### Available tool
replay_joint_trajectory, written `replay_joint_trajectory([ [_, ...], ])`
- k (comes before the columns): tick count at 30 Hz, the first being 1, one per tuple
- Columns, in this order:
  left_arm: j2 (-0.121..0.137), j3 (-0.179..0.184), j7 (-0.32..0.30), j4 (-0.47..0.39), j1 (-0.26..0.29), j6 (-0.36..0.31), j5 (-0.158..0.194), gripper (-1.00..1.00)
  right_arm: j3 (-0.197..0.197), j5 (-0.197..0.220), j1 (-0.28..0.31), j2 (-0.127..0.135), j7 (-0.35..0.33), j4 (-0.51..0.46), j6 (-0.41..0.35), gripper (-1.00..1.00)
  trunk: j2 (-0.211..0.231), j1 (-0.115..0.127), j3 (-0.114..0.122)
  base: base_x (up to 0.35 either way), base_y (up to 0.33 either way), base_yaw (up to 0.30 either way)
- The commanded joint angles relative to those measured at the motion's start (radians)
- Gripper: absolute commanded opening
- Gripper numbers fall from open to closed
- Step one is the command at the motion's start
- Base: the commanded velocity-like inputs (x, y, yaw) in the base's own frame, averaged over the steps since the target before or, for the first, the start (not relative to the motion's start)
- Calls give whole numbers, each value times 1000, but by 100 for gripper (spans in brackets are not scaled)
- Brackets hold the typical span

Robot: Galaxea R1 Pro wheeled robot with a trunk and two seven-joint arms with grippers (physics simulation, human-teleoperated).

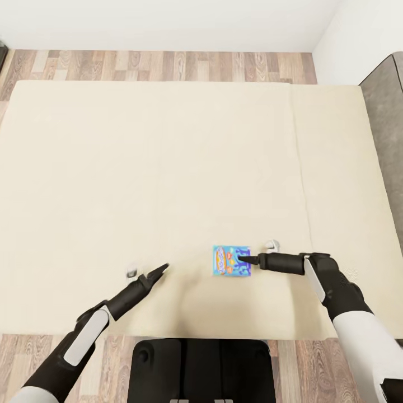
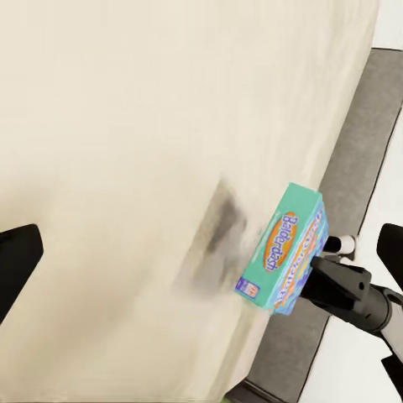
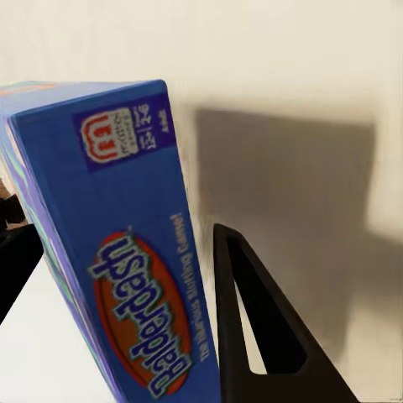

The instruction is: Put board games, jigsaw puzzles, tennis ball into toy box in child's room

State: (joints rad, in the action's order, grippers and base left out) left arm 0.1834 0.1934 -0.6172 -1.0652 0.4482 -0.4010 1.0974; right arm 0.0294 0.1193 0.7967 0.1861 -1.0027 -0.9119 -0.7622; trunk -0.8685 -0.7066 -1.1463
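While the board game (image 1: pixel 231 261) hung above the near part of the bed (image 1: pixel 168 168), your right gripper (image 1: pixel 244 259) was clamped on its edge, the box between the fingers, one finger (image 3: pixel 252 336) lying flat against the blue face. Judged from this, the pick-up step was in hand; next you needed to carry the box away to the toy box. Your right arm reached in level from the side. Your left gripper (image 1: pixel 160 270) hovered apart from the box, fingers spread and empty.
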Motion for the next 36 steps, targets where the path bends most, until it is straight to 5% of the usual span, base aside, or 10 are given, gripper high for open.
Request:
replay_joint_trajectory([
  [1, 4, -5, 5, -20, -17, -8, 10, 100, 9, 4, -16, 2, -3, -37, -19, -100, -1, 0, 0, 0, 0, 0],
  [17, 8, -7, 40, -176, -158, -11, 8, 100, 156, 10, -237, 15, -2, -556, -170, -100, -1, 0, 0, 0, 0, 0],
  [26, 0, -2, 51, -196, -175, -13, -21, 100, 215, 10, -270, 14, -1, -643, -204, -100, -1, 0, 0, 0, 0, 0],
  [36, -2, 42, 117, -227, -179, -14, -38, 100, 227, 11, -286, 15, -3, -664, -213, -100, -1, 0, 0, 0, 0, 0],
])
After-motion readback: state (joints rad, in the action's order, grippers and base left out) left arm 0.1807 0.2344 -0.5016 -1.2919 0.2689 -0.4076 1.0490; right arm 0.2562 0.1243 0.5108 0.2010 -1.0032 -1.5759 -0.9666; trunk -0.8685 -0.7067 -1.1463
